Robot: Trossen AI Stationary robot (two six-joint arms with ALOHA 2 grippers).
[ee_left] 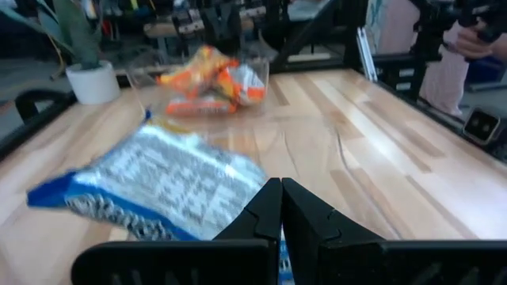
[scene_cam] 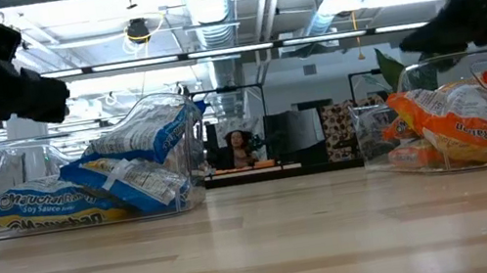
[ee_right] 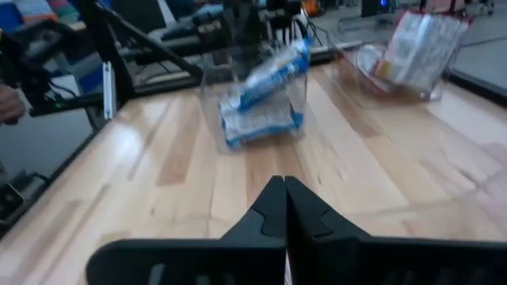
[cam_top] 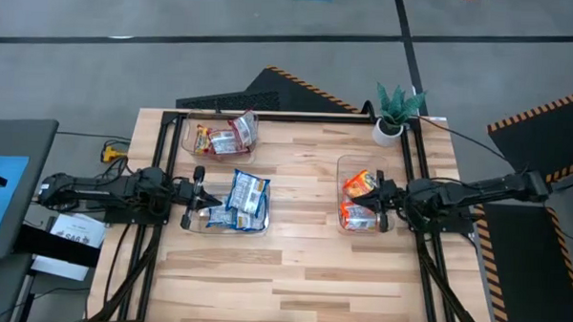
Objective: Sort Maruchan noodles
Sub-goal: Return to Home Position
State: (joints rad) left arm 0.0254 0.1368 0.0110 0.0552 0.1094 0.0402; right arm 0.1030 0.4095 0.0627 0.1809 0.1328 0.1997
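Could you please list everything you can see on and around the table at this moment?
Table: one, light wood, under everything.
Clear bins: three, transparent; two on the left side, one on the right.
Red noodle packets: a few, in the upper-left bin of the high view.
Blue noodle packets: several, blue-and-white, in the lower-left bin.
Orange noodle packets: several, in the right bin.
Potted plant: one, green in a white pot, upper-right table corner.
Person: one, in the room behind the table.
Left gripper: dark, shut, by the blue bin.
Right gripper: dark, shut, by the orange bin.
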